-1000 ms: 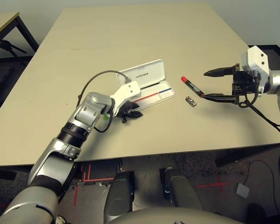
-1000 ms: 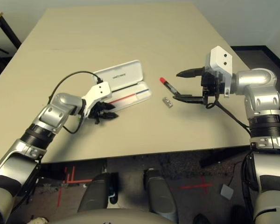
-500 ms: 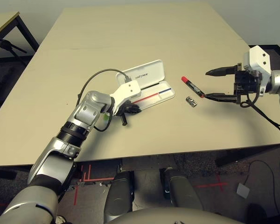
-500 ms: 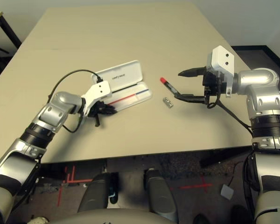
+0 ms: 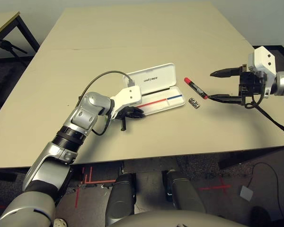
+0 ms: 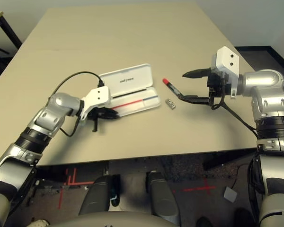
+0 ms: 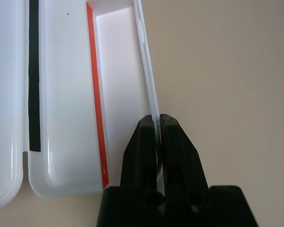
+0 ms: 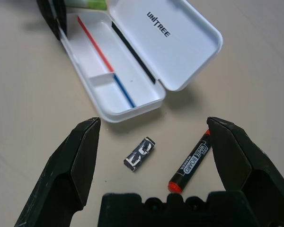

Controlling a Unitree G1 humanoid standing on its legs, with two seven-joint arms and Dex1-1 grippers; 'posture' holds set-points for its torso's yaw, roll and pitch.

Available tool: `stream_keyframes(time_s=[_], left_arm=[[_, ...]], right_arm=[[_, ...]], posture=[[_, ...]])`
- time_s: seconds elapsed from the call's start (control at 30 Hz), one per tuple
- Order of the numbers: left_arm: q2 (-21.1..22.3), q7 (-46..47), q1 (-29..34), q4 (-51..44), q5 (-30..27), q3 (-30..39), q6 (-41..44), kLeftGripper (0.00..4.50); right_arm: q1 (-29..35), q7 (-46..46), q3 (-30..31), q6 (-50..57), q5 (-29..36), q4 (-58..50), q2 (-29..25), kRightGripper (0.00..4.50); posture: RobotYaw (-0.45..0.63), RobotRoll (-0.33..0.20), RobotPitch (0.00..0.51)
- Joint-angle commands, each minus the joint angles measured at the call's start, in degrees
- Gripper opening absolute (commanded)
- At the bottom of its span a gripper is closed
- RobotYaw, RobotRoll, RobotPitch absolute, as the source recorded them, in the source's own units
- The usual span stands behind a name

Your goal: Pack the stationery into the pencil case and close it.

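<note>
Left eye view: the pencil case [image 5: 158, 90] lies open near the centre of the table [image 5: 132, 38], lid folded back toward 12 o'clock, tray toward 6 o'clock, with a red-and-blue stripe along the tray interior. The shell looks like thin rigid plastic, so it is probably light and liable to slide on the smooth tabletop when pushed. The tray is empty as far as the views reveal.

The left hand [image 7: 157, 124] is clenched on the front wall of the tray at its 9 o'clock end, one finger inside and one outside. This thin rim is the sensible hold point: it anchors the case without blocking the compartments. Excess squeeze could flex or crack the wall.

The red marker [image 5: 195, 88] lies at 3 o'clock of the case, just beside it, cap end away from the right hand. It is a stiff, round barrel, probably light and inclined to roll; take it across the mid-barrel, on the label.

The silver-black cylinder [image 5: 194, 102] lies at about 4 o'clock of the case, near the marker but apart. It is small, likely hard and slippery; take it across its short diameter.

A light green stick [image 8: 85, 4] rests beyond the 9 o'clock end of the case, behind the left hand. It lies flat, so pinch its long edges.

The right hand [image 5: 223, 85] is released, fingers spread wide, hovering at 3 o'clock of the marker.
</note>
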Motion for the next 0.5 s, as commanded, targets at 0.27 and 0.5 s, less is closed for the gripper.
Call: stream_keyframes(time_s=[0.27, 0.5], left_arm=[[1.9, -4.4, 2.6, -4.1, 0.0, -1.2, -5.7, 0.04], [1.6, -4.0, 3.2, -5.4, 0.9, -2.3, -4.1, 0.04]], right_arm=[[1.6, -0.3, -1.1, -0.7, 0.4, 0.7, -1.4, 4.5], [3.2, -1.1, -1.3, -0.2, 0.9, -1.0, -1.4, 4.5]], posture=[[-0.09, 0.0, 0.109], [-0.1, 0.0, 0.109]])
